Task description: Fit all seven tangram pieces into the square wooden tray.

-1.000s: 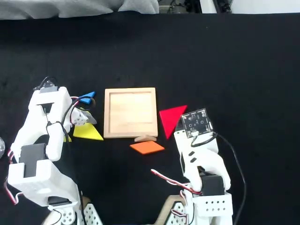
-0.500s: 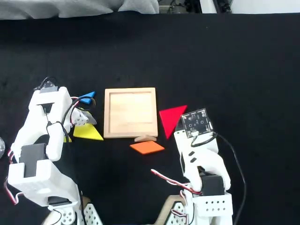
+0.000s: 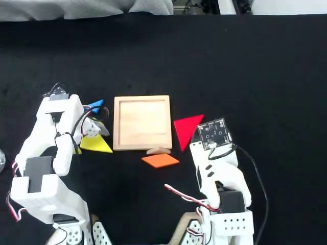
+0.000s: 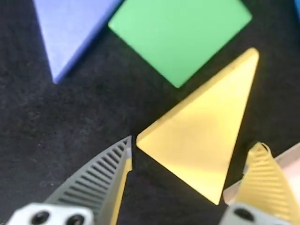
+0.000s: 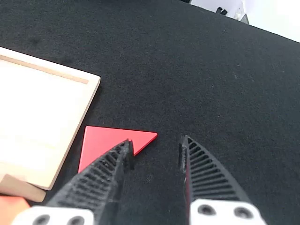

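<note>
High view: the square wooden tray (image 3: 142,122) lies left of centre on the table (image 3: 255,76), nearer the arms' edge than the far edge, and holds no piece. Loose around it are a yellow triangle (image 3: 95,144) and a blue piece (image 3: 95,106) off its left side, and a red triangle (image 3: 186,130) off its right side. An orange piece (image 3: 160,161) and a small bare-wood piece (image 3: 159,150) lie by its near edge, the wood piece touching the rim. The left arm (image 3: 51,138) covers part of the left cluster, including one corner of the yellow triangle.

Left wrist view: the left gripper (image 4: 193,144) is released, its fingers straddling the yellow triangle. One tip stands just off a corner, the other just beside an edge; contact cannot be confirmed. A green square (image 4: 180,33) lies just beyond, with a pale blue triangle (image 4: 70,28) beside it, both cut off by the frame. Whether that triangle is the blue piece noted above cannot be told.

Right wrist view: the right gripper (image 5: 154,145) is released and empty, over bare cloth at a corner of the red triangle, with the tray just beside.

Assessment: the first pick appears to be in hand, on the yellow triangle. The next move calls for closing squarely across it, lifting clear of the green square, and seating it flush in a tray corner.
</note>
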Available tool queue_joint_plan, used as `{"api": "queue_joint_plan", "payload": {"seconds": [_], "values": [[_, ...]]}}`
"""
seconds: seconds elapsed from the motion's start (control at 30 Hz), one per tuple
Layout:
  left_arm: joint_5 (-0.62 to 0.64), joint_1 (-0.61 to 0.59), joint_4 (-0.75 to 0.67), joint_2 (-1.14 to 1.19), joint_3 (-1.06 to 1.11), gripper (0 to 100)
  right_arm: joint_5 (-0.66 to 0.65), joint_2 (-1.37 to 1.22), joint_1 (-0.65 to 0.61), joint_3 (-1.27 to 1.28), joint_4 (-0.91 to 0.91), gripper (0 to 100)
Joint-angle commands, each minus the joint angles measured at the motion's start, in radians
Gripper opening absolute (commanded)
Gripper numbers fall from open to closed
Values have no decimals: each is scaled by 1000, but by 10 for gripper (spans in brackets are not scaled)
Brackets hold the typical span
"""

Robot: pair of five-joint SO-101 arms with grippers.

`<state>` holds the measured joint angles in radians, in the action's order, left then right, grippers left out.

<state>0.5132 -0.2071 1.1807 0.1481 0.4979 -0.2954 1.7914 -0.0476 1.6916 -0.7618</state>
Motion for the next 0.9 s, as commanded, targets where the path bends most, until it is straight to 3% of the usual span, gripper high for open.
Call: {"api": "queue_joint_plan", "payload": {"seconds": [0.0,0.33,0.53,0.87], "values": [[21,16,-20,-6,-13,371,2,-114,9,5,17,170],[21,12,-20,-6,-18,370,2,-114,9,5,17,170],[8,12,-64,-6,-12,267,2,-114,9,5,17,170],[-55,12,-60,-21,-25,256,2,-114,9,5,17,170]]}}
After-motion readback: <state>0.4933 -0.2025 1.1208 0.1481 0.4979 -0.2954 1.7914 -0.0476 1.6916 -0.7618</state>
